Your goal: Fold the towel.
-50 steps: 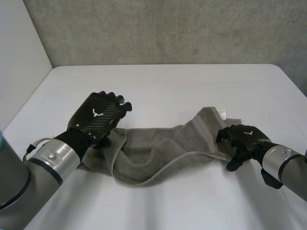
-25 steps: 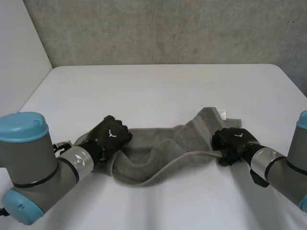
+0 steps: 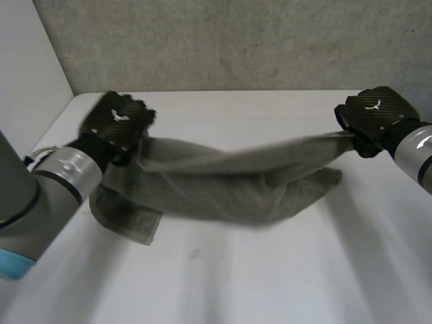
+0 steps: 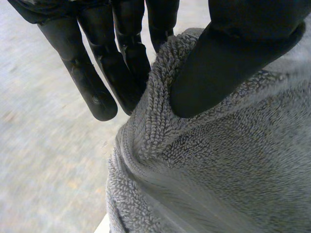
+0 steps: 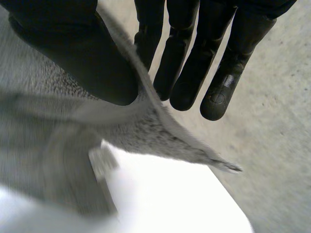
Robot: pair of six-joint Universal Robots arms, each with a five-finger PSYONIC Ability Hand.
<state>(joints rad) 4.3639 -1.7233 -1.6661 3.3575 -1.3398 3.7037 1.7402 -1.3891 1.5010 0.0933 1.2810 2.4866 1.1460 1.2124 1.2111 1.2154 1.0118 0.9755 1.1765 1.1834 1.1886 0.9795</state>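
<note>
A grey towel (image 3: 229, 182) hangs stretched in the air between my two hands, its lower part sagging toward the white table (image 3: 270, 270). My left hand (image 3: 116, 121) is raised at the towel's left end. In the left wrist view its thumb (image 4: 228, 58) pinches the towel (image 4: 218, 165) edge against the fingers (image 4: 97, 68). My right hand (image 3: 371, 116) is raised at the towel's right end. In the right wrist view its thumb (image 5: 82, 58) presses the towel (image 5: 58, 145) corner against the fingers (image 5: 194, 53).
A concrete wall (image 3: 236, 40) stands behind the table's far edge. A pale wall (image 3: 27, 88) runs along the left side. Bare table lies in front of and under the towel.
Both hands closed on the towel's ends where it lay bunched on the table, then lifted it up and apart, so it now hangs stretched between them.
</note>
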